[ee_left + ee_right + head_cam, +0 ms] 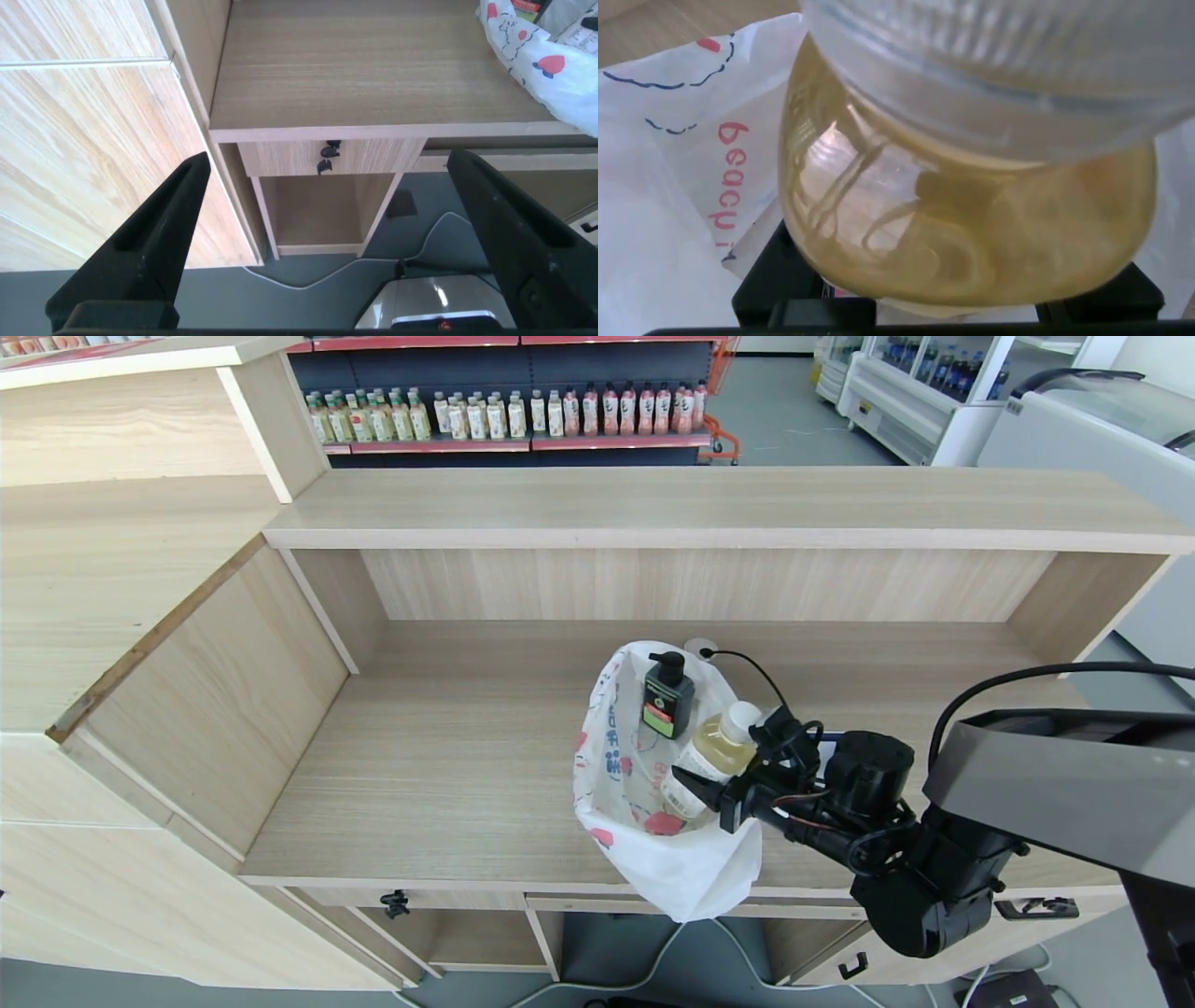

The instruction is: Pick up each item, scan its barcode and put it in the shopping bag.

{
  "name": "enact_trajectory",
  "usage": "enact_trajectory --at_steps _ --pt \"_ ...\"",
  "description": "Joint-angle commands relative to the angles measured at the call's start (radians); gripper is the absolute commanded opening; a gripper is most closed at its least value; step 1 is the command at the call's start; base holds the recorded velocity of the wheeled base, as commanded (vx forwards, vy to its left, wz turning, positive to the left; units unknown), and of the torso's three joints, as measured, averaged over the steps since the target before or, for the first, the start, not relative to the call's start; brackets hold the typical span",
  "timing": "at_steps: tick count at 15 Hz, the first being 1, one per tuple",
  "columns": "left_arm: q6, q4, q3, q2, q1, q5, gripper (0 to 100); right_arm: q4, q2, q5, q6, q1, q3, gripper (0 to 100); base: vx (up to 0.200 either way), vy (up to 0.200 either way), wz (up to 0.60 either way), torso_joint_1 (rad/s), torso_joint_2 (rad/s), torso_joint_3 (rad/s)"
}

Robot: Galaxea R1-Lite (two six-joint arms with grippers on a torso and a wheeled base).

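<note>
Nearest, the left claw (pixel 327 257) hangs spread wide, above and in front of the surface's (pixel 448 775) front edge. At that edge, right of centre, the white shopping bag (pixel 672 873) sits open, its bottom draping over the edge. The right claw (pixel 711 793) pinches a tilted amber bottle (pixel 717 751) in the bag's mouth. Farther inside the bag, a dark pump bottle (pixel 667 700) stands upright.

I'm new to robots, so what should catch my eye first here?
The right tool grips a bottle of yellow liquid at the mouth of a white bag on the wooden counter. A black pump bottle already stands in the bag.
</note>
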Motion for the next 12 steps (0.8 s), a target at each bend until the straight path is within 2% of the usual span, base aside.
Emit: enact_trajectory --at_steps 1,2,7,12 --pt "0.0 0.0 0.0 0.0 0.0 0.0 100 0.002 -0.017 0.001 0.0 -0.001 0.007 100 0.0 0.0 0.0 0.0 0.0 0.0" --pt "0.0 0.0 0.0 0.0 0.0 0.0 100 0.002 -0.034 0.001 0.003 -0.001 0.008 100 0.0 0.0 0.0 0.0 0.0 0.0" --pt "0.0 0.0 0.0 0.0 0.0 0.0 100 0.186 -0.312 -0.002 0.009 -0.024 0.111 100 0.0 0.0 0.0 0.0 0.0 0.0" --pt "0.0 0.0 0.0 0.0 0.0 0.0 100 0.45 -0.743 -0.011 0.024 -0.119 0.266 100 0.0 0.0 0.0 0.0 0.0 0.0"
